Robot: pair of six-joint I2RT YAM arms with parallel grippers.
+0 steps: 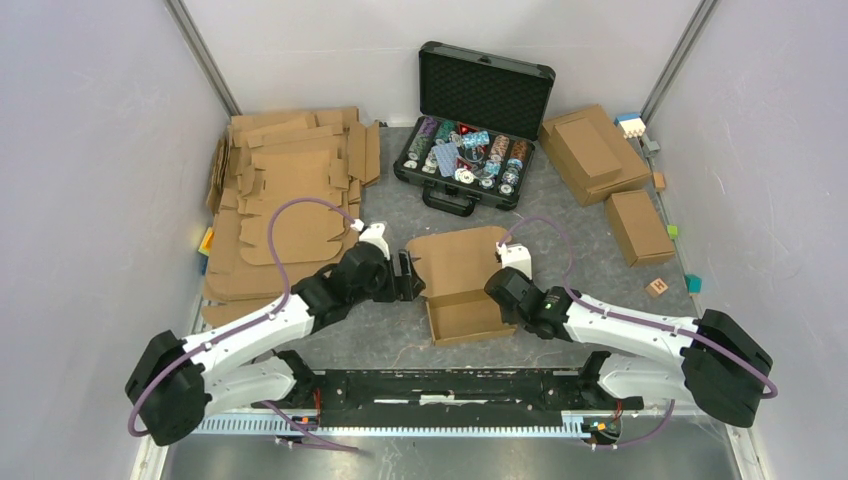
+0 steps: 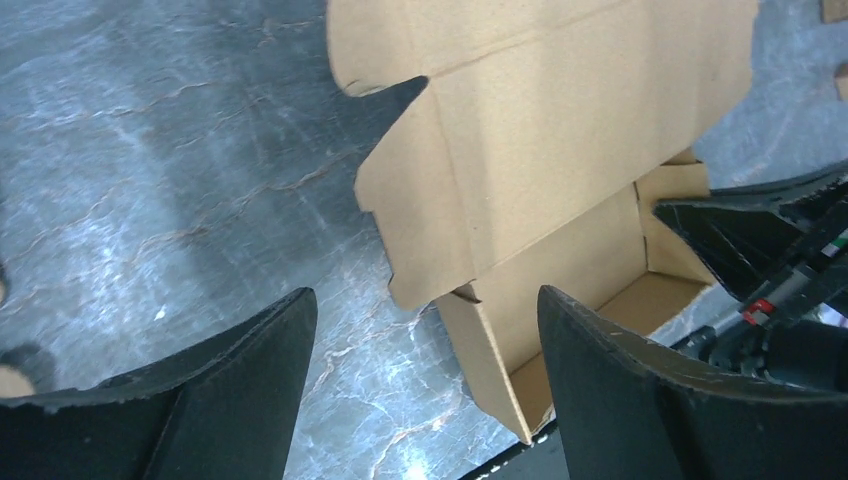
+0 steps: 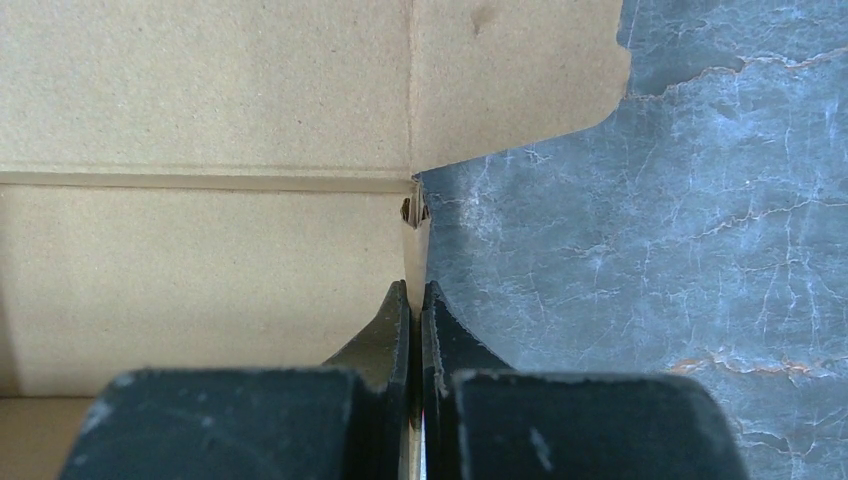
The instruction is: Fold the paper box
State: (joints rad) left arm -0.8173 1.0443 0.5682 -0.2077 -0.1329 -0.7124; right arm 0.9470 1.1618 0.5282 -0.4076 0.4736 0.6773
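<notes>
Paper box (image 1: 462, 285) is lying just right of the gaping, empty left end effector (image 2: 427, 300); right end effector (image 3: 416, 302) is pinching its right wall.

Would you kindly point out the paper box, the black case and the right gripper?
paper box (image 1: 460, 280), top view, on its open lid panel.
black case (image 1: 487, 92), top view, on the foam-lined lid.
right gripper (image 3: 416, 298), right wrist view, between fingertips shut on the box's side wall.
</notes>
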